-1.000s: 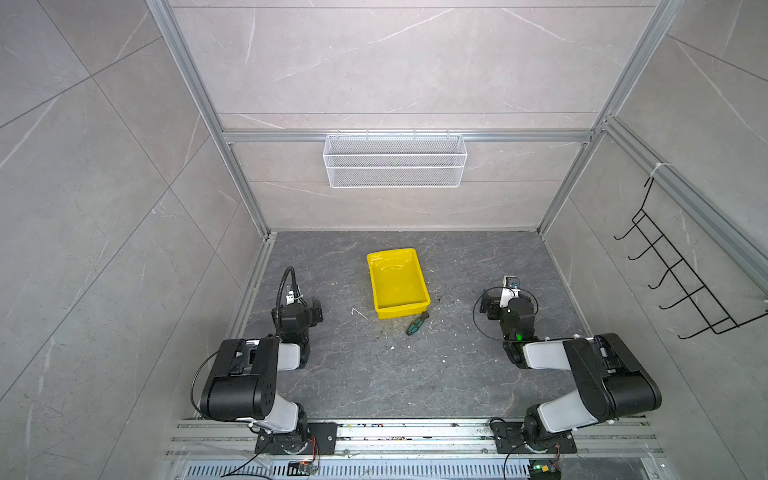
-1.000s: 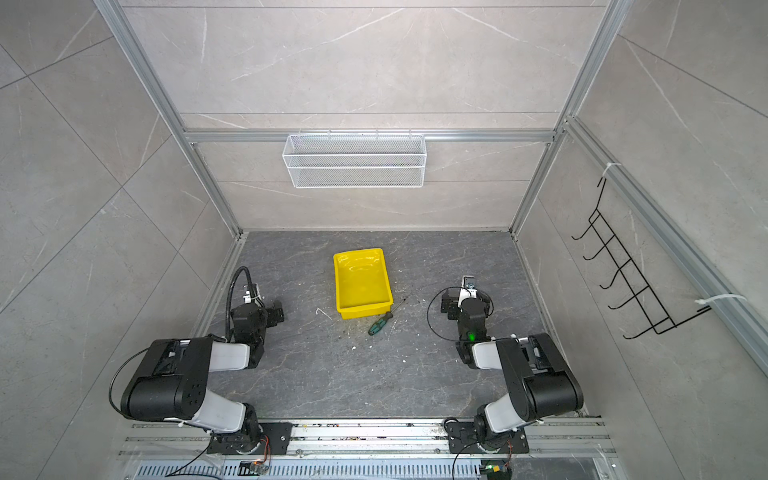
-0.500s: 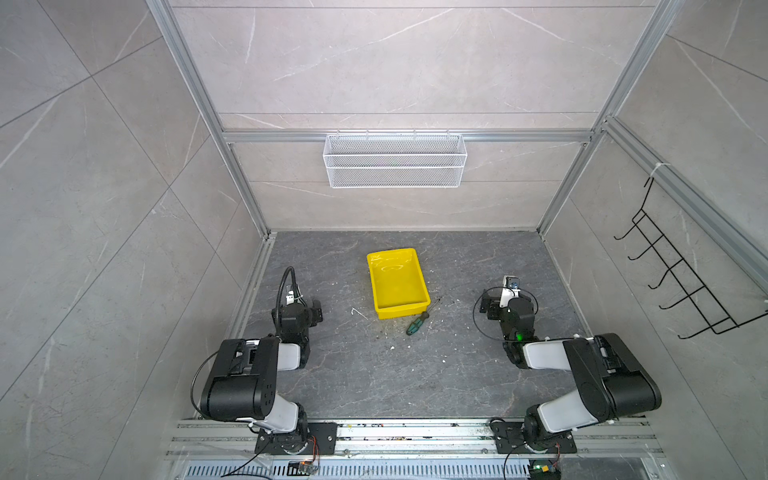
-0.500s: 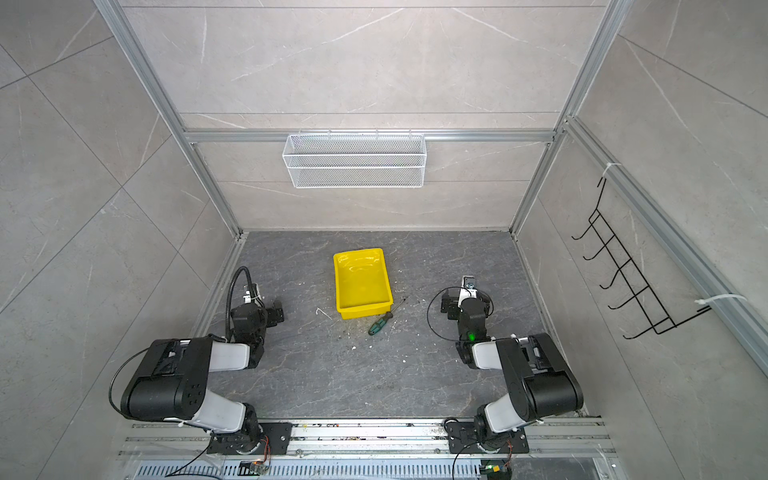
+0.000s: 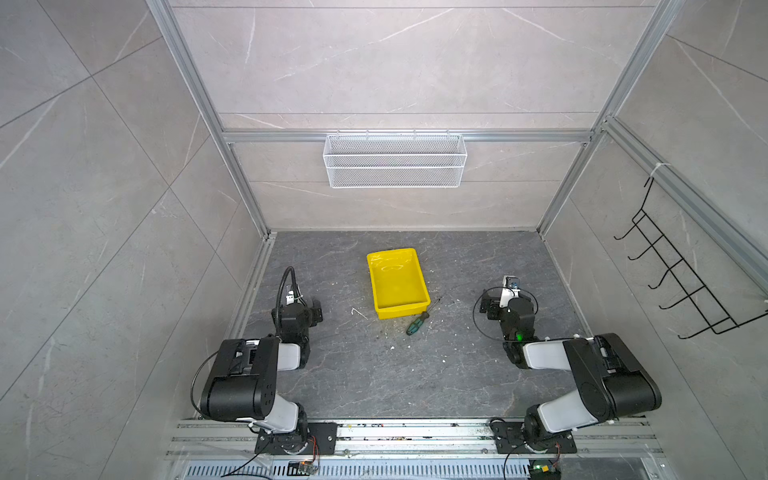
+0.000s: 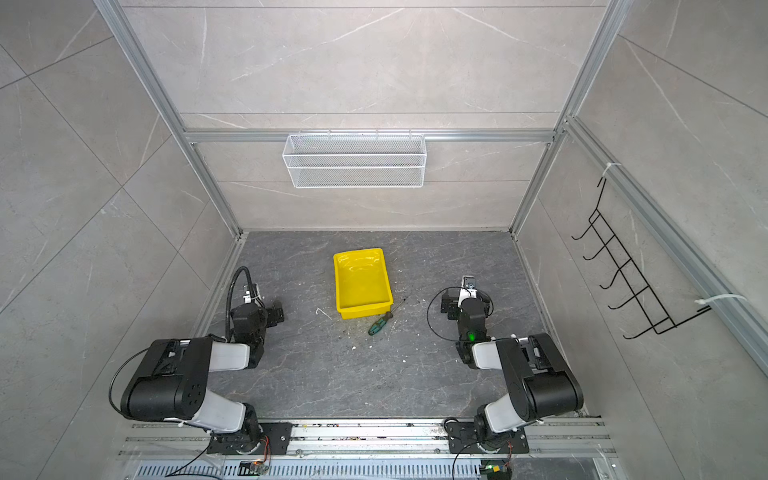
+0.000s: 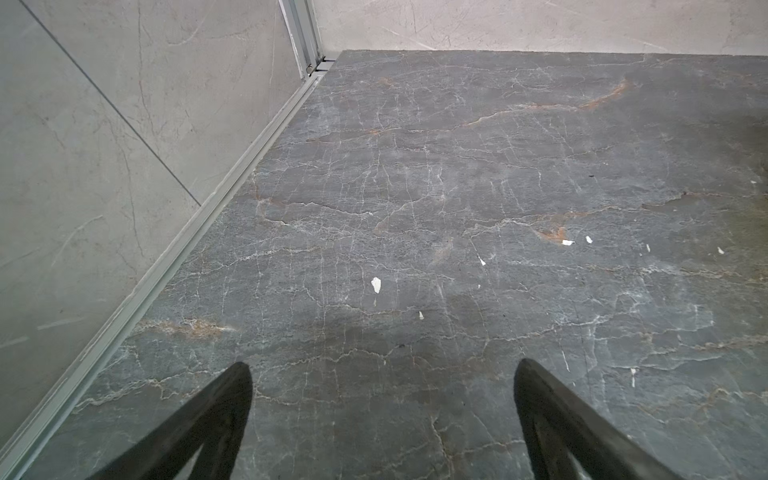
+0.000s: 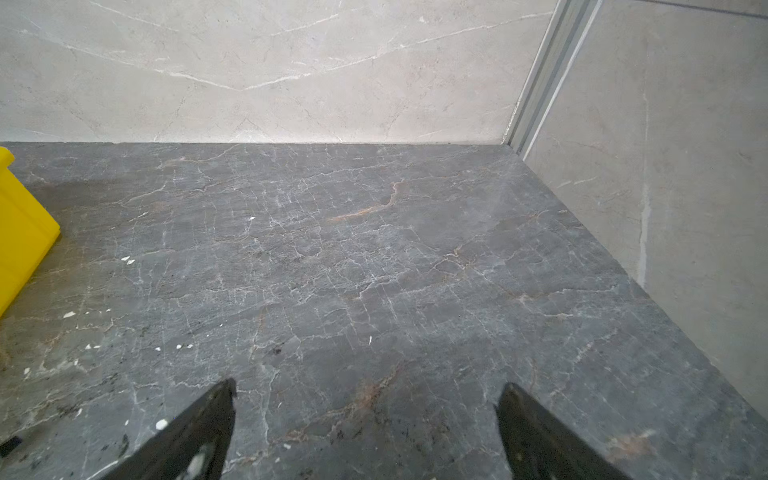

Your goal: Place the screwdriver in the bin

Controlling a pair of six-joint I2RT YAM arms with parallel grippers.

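The screwdriver, green-handled, lies on the dark stone floor just in front of the bin's near right corner, its thin shaft pointing back and to the right. The bin is a bright yellow tray near the middle of the floor with nothing inside; a corner of it shows in the right wrist view. My left gripper rests low at the left, open, over bare floor. My right gripper rests low at the right, open, holding nothing. Both stand well apart from the screwdriver.
A white wire mesh basket hangs on the back wall. A black hook rack is fixed to the right wall. Small white crumbs dot the floor. An aluminium rail runs along the left wall's foot.
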